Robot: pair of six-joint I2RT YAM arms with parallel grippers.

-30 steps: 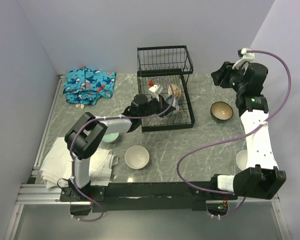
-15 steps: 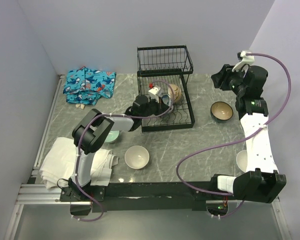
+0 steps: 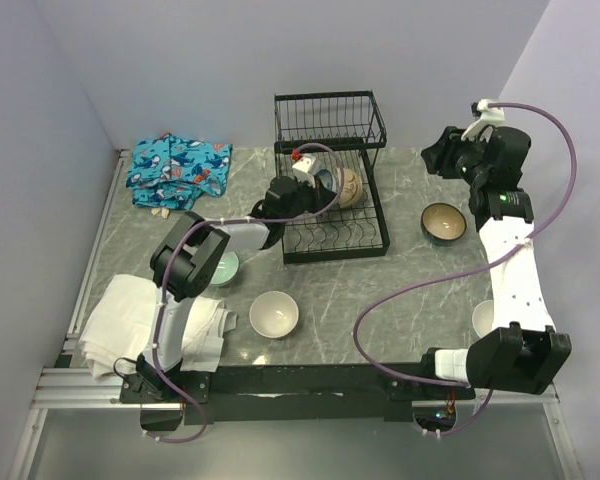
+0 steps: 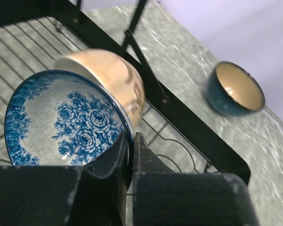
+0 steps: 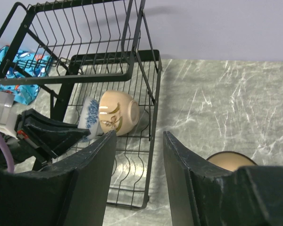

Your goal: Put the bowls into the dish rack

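Note:
The black wire dish rack (image 3: 372, 216) stands at the back middle of the table. In it a cream bowl (image 4: 108, 75) with brown marks lies on its side. A blue-and-white patterned bowl (image 4: 61, 117) leans against it, and my left gripper (image 4: 130, 141) is shut on that bowl's rim. My right gripper (image 5: 139, 141) hangs open and empty above the table right of the rack. A dark bowl (image 3: 444, 221) with a cream inside sits on the table below it. A cream bowl (image 3: 274, 314), a pale green bowl (image 3: 223, 268) and a white bowl (image 3: 483, 318) sit nearer the front.
A blue patterned cloth (image 3: 177, 170) lies at the back left. A white towel (image 3: 120, 325) lies at the front left by the left arm's base. The rack's upper wire shelf stands above and behind the bowls.
My left gripper has carried the patterned bowl toward the back of the rack, up against the cream bowl. The right arm has barely shifted.

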